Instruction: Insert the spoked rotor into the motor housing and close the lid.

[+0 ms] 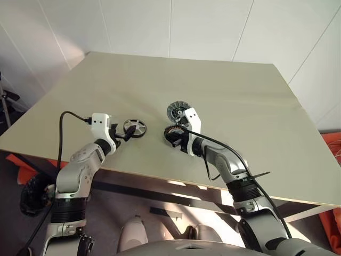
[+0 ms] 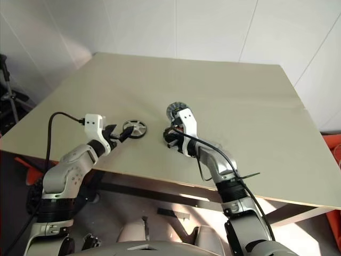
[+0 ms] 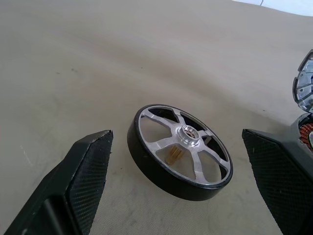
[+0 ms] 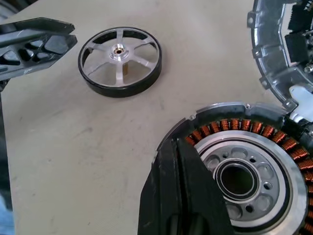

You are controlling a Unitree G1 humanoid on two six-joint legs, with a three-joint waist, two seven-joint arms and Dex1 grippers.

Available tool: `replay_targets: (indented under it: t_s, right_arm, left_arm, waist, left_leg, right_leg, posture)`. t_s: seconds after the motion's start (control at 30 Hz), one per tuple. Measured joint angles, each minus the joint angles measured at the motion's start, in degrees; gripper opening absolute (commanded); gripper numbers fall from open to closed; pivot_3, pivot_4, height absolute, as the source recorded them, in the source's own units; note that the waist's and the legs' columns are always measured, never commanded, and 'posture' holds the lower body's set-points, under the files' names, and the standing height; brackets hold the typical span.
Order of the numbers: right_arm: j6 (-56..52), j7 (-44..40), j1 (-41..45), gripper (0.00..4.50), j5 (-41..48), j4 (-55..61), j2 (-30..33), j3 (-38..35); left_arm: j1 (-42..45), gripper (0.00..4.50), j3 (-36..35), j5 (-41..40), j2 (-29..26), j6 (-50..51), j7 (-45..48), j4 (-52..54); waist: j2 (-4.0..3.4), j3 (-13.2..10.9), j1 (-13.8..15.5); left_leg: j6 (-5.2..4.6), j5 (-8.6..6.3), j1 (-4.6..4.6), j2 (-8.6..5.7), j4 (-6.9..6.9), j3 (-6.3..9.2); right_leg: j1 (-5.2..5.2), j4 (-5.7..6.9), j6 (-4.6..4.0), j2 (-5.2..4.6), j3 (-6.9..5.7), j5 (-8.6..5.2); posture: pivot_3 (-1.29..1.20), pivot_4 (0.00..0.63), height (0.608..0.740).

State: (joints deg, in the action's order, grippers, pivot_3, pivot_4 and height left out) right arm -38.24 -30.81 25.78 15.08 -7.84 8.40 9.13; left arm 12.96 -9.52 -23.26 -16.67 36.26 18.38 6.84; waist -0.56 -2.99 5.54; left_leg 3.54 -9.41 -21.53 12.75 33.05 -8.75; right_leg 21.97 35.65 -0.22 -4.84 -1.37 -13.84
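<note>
Shut right gripper (image 4: 178,196) on motor housing (image 4: 244,171) — spoked rotor (image 3: 180,144) loose.

Beige table (image 1: 240,101): spoked rotor (image 1: 135,128), motor housing (image 1: 174,133), apparently lid (image 1: 175,111) behind.

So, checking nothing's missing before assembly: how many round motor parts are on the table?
3. The spoked rotor lies by the left claw; the motor housing is at the right claw; the lid lies just beyond it.
</note>
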Motion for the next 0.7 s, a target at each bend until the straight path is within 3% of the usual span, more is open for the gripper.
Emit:
replay_targets:
  t_s: [0.7]
  right_arm:
    - [-0.2,-0.1,2.3,0.03,0.1,-0.9,2.0,-1.7]
  left_arm:
    - [0.0,4.50,0.9,0.3,-0.2,0.0,0.0,0.5]
  waist:
    - [0.01,0.0,0.0]
  left_leg:
    - [0.07,0.04,-0.13,0.02,-0.03,0.00]
  right_leg:
    - [0.13,0.00,0.00,0.02,-0.02,0.00]
  posture:
    - [0.00,0.000,0.740]
